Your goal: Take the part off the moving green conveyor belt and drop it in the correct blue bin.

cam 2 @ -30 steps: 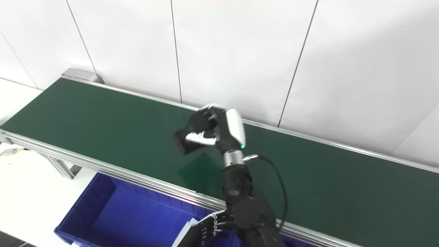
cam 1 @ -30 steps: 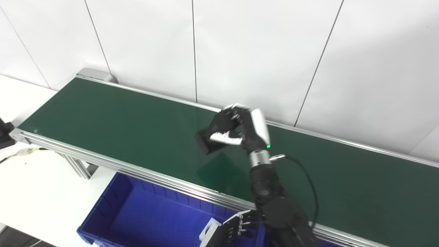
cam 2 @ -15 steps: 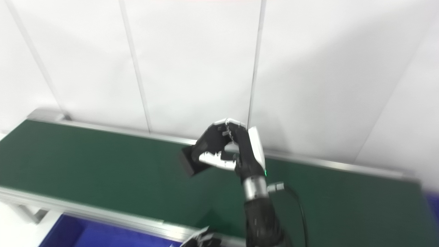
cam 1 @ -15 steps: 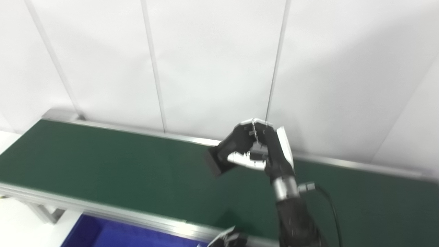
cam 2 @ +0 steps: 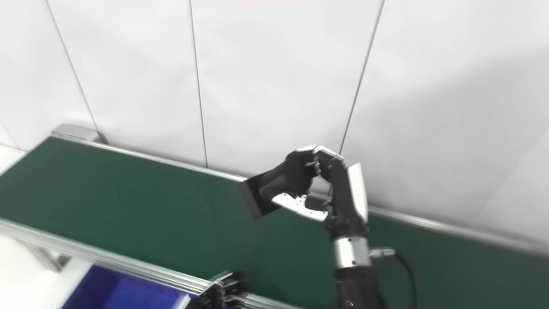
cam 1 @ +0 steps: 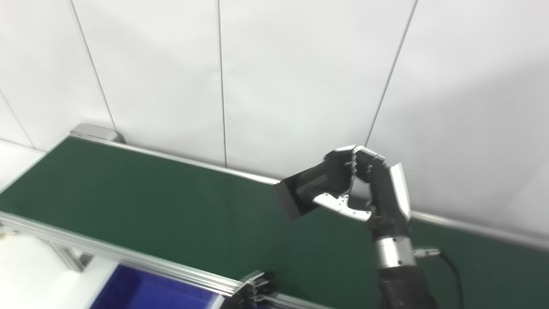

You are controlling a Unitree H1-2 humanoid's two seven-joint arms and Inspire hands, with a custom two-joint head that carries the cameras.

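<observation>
My right hand (cam 1: 371, 189) is shut on a black rectangular part (cam 1: 296, 198), fingers over its top and thumb under it. It holds the part tilted in the air above the green conveyor belt (cam 1: 150, 201), with the hand seen against the far rail and the white wall. The right forearm rises from the bottom right. Only the fingertips of my left hand (cam 1: 257, 291) peek in at the bottom edge by the belt's near rail; how they stand is hidden. A corner of a blue bin (cam 1: 141, 294) shows below the near rail at bottom left.
Aluminium rails (cam 1: 128, 262) frame the belt on its near and far sides. White wall panels (cam 1: 300, 77) stand right behind the belt. A black cable (cam 1: 450, 266) runs from the right wrist. White table surface (cam 1: 25, 274) lies at the left.
The camera has tilted up and shifted, hiding most of the bin and the left hand. My right hand, still shut on the part, has lifted it higher above the belt.
</observation>
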